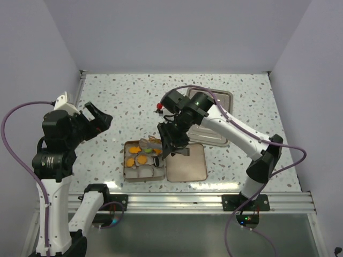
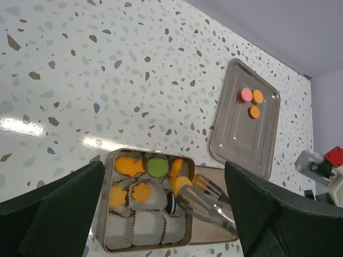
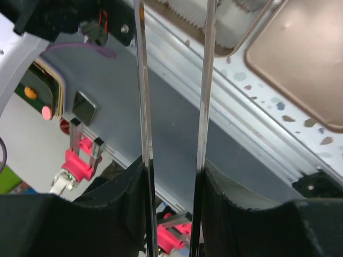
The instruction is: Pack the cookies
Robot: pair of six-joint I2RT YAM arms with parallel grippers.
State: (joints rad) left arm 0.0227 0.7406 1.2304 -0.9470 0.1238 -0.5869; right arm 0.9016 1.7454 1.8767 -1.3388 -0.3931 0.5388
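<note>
An open square tin (image 2: 102,214) lined with white paper cups holds several cookies: orange ones (image 2: 128,166), a green one (image 2: 157,166) and a black one (image 2: 171,203) standing on edge. My right gripper (image 1: 170,140) is shut on metal tongs (image 2: 214,209), whose slotted tips sit over the tin's right side with an orange cookie (image 2: 182,184) at them. On the steel tray (image 2: 236,144) lie a pink cookie (image 2: 246,94) and two orange cookies (image 2: 254,112). My left gripper (image 1: 99,119) hangs open, high and left of the tin (image 1: 126,170).
The tin's lid (image 1: 186,162) lies flat against the tin's right side. The tray (image 1: 214,136) sits behind it, partly under the right arm. An aluminium rail (image 1: 177,201) runs along the table's near edge.
</note>
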